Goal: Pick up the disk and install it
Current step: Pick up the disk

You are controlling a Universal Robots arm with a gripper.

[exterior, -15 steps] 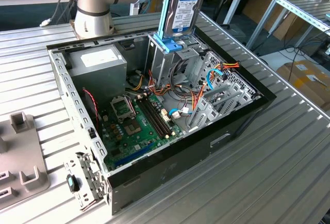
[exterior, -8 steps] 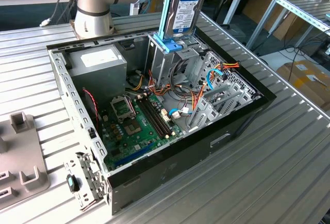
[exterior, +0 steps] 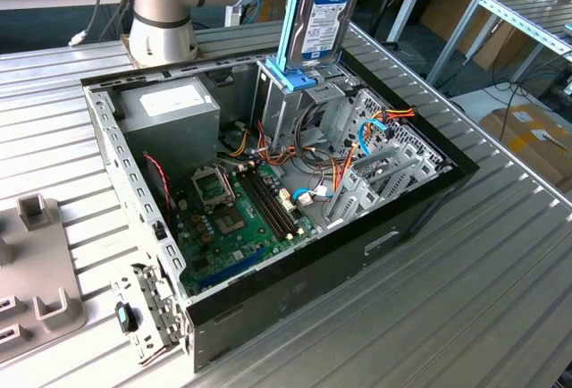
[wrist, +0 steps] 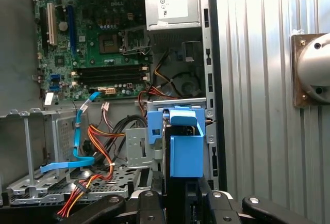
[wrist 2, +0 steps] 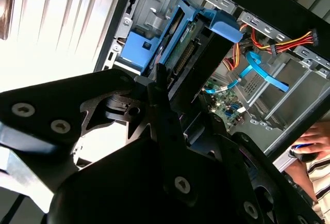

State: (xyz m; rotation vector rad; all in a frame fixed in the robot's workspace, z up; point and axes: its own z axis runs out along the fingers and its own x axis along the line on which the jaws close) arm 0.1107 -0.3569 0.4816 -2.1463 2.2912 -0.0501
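Directly over the metal drive cage, the disk stands upright, clamped in the end effector, its lower edge at the cage's blue bracket inside the open computer case on the tabletop.

In the exterior view, case lying open on the table, disk upright over the drive cage at the case's twelve o'clock — power supply at ten, motherboard toward six, arm base behind at eleven
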